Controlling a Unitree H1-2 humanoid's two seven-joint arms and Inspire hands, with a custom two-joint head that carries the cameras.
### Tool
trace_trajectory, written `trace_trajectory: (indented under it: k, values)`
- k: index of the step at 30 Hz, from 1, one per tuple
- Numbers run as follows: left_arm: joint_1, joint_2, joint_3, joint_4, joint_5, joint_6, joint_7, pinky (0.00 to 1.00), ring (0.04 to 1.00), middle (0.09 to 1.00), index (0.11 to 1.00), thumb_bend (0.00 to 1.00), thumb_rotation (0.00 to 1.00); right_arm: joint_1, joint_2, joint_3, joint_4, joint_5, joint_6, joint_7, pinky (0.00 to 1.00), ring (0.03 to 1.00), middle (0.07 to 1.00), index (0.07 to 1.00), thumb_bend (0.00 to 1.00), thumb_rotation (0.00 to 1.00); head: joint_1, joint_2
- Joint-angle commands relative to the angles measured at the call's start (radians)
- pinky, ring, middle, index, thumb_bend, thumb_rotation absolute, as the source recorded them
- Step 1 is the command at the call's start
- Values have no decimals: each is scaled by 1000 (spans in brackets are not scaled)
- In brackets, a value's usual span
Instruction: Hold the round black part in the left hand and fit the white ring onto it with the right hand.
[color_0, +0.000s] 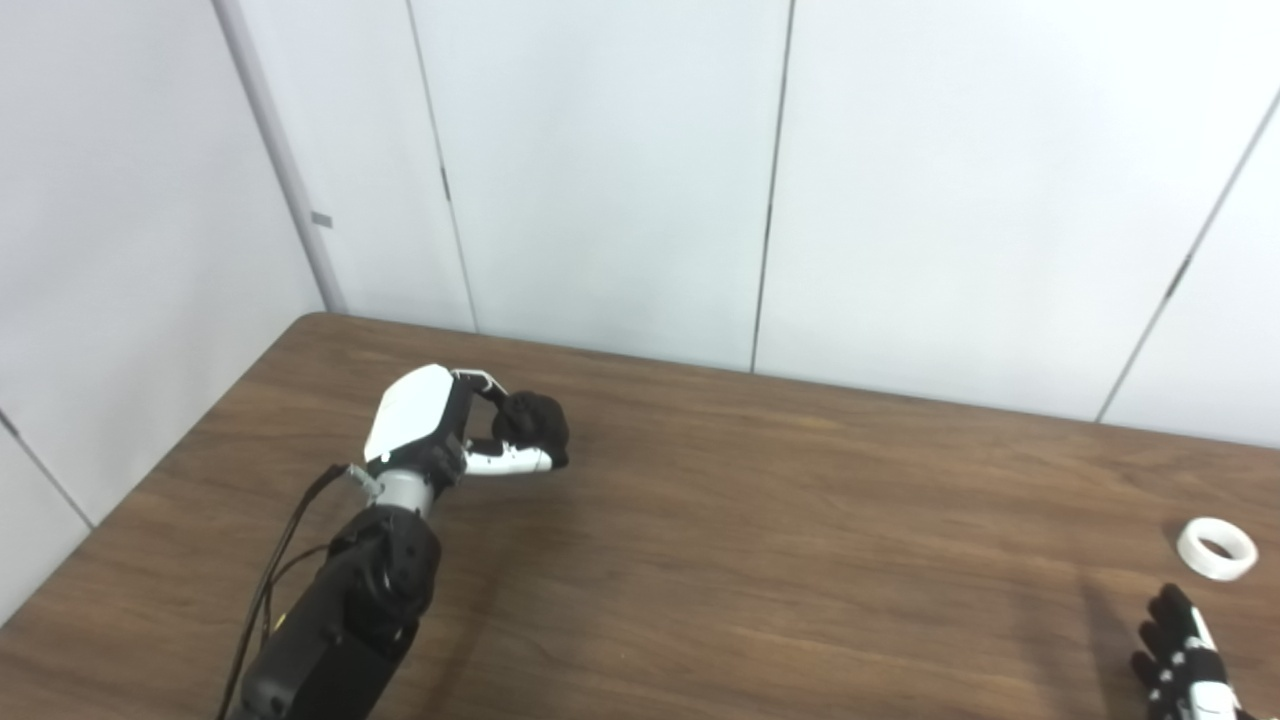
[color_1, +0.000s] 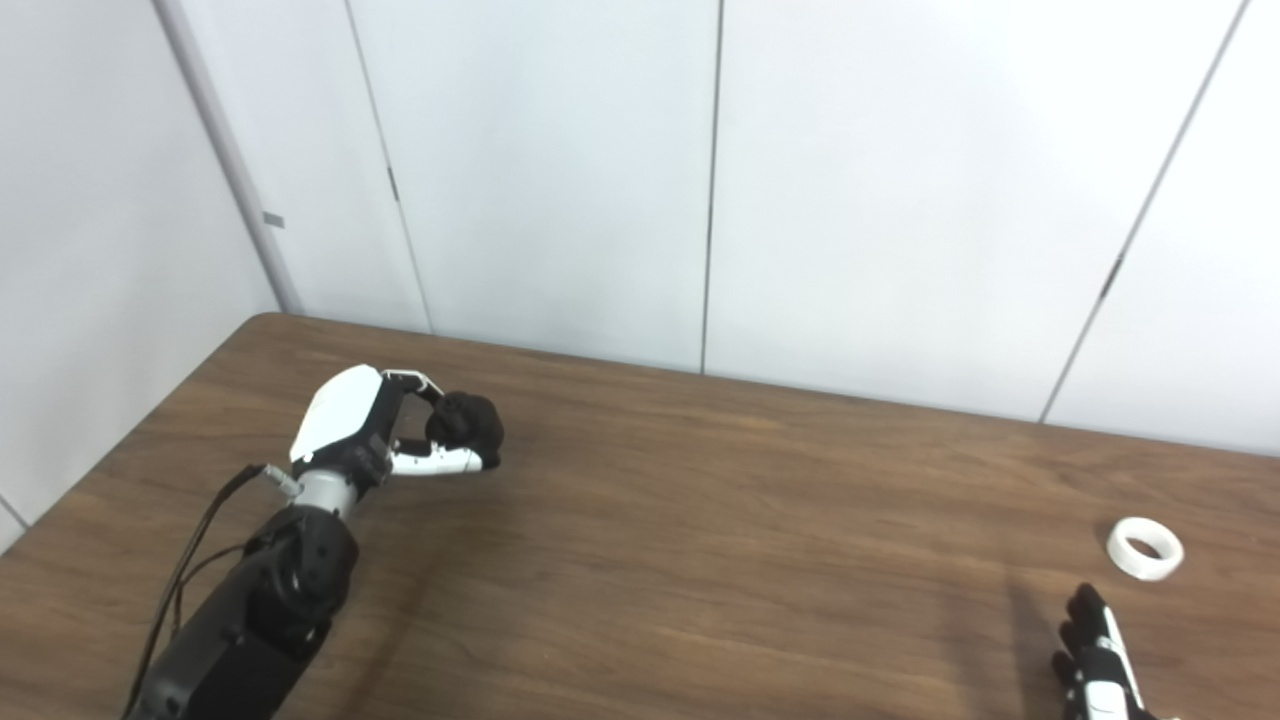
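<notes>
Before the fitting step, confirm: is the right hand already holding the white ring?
No: the white ring lies on the table, apart from the right hand just below it.

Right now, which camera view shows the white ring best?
The right eye view: the white ring lies well inside the picture. In the left eye view it sits close to the right edge, whole.

Two side-by-side head cameras look down at the same table.
</notes>
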Motion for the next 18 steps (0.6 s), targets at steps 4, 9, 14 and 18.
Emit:
trace_trajectory:
  k: [4,9,14,18]
  values:
    - [5,-9,-26,-115,75,-19,-25,1000,859,742,483,524,55,-22,2,3,7,1,-59,3,1000,1000,1000,993,379,1000,-25,8]
    - [46,-46,-74,-194,127,-44,-56,1000,866,745,483,524,54,-30,9,9,38,-10,-98,-4,1000,1000,989,983,414,1000,-56,19]
    - [87,-83,-111,-241,169,-77,-72,1000,864,742,483,525,56,-31,17,14,44,-35,-104,-17,1000,988,962,967,478,1000,-86,36]
    - [122,-99,-146,-265,197,-134,-82,1000,865,743,483,524,55,-32,20,21,46,-42,-99,-21,1000,985,958,963,510,1000,-115,48]
